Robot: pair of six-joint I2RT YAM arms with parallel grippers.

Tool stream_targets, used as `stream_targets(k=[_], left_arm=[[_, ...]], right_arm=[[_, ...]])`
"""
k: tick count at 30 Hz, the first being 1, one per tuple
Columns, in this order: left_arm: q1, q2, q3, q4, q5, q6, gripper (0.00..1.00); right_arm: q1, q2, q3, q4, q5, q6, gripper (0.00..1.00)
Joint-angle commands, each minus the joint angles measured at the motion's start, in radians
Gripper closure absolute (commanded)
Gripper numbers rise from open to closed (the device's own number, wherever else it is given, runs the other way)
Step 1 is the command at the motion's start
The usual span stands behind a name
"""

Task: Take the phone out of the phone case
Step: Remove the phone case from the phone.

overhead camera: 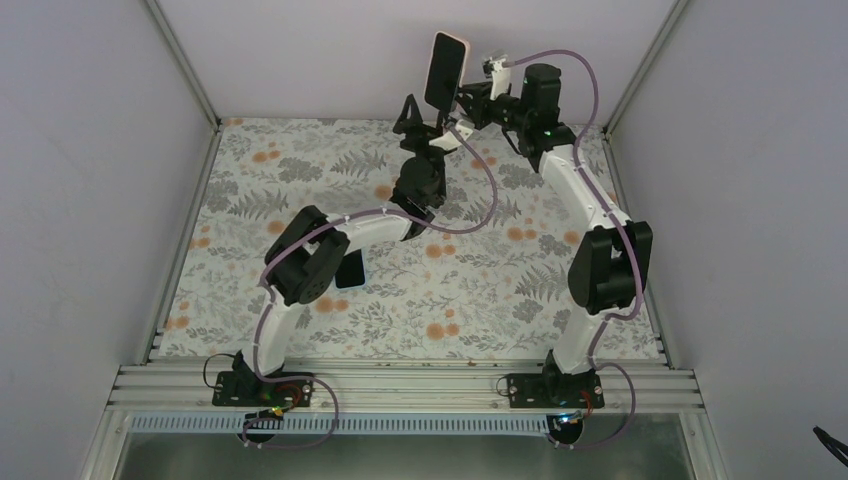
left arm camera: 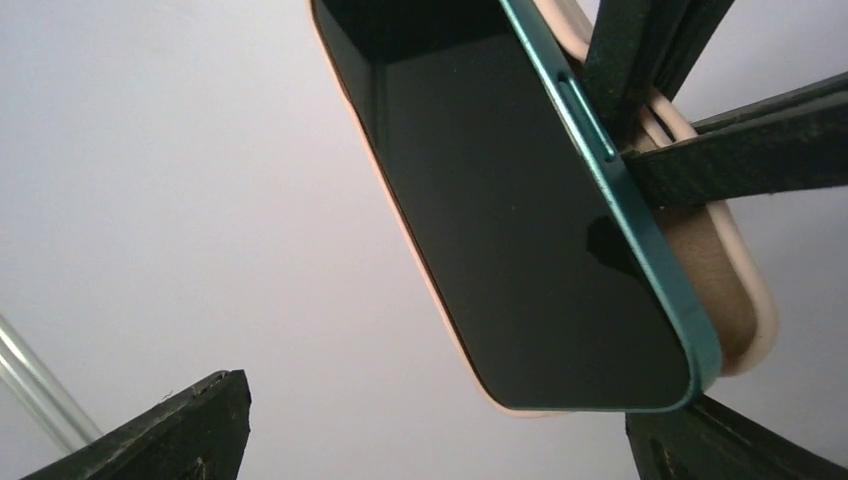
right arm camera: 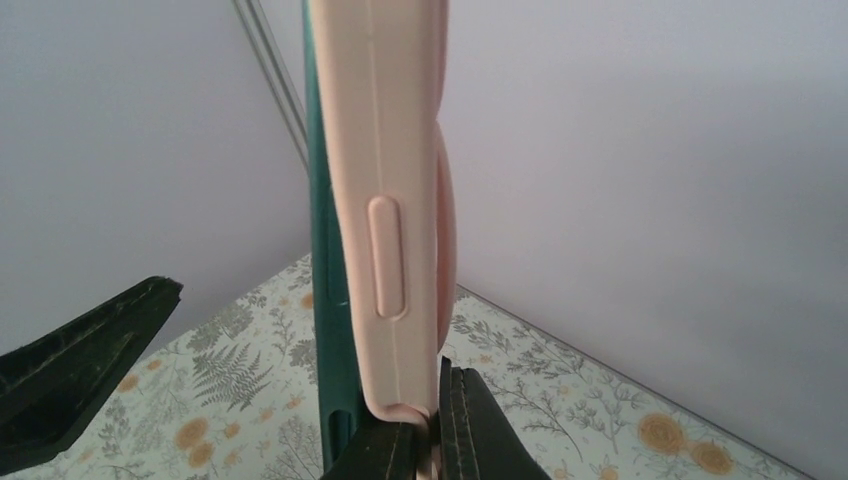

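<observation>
Teal-edged phone (left arm camera: pixel 520 220), screen dark, one long side clear of pale-pink case (right arm camera: pixel 385 200).

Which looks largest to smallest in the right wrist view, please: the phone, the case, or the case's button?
1. case
2. phone, of which only the teal edge shows
3. button

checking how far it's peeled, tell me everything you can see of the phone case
The phone case is pale pink and soft-looking, with a raised button cover on one side and a tan lining. It is held roughly upright above the table, one long edge peeled off the teal phone. The shut right gripper pinches that loose edge.
</observation>
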Motion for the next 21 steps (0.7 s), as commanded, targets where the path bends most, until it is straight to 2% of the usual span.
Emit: stream_targets(k=[1,11,21], left_arm=[[-0.078,0.014,0.090,0.308,0.246,0.188,0.07],[-0.101,0.111,0.135,0.504,0.336,0.356,0.05],[-0.114,0.188,0.246,0.499,0.344,0.390,0.02]], right_arm=[[0.105,0.058,-0.039,-0.158,-0.174,0.043,0.96],[0.120,0.093,-0.049,-0.154,-0.216,0.052,0.96],[0.122,0.092,-0.059,-0.158,-0.242,0.045,0.96]])
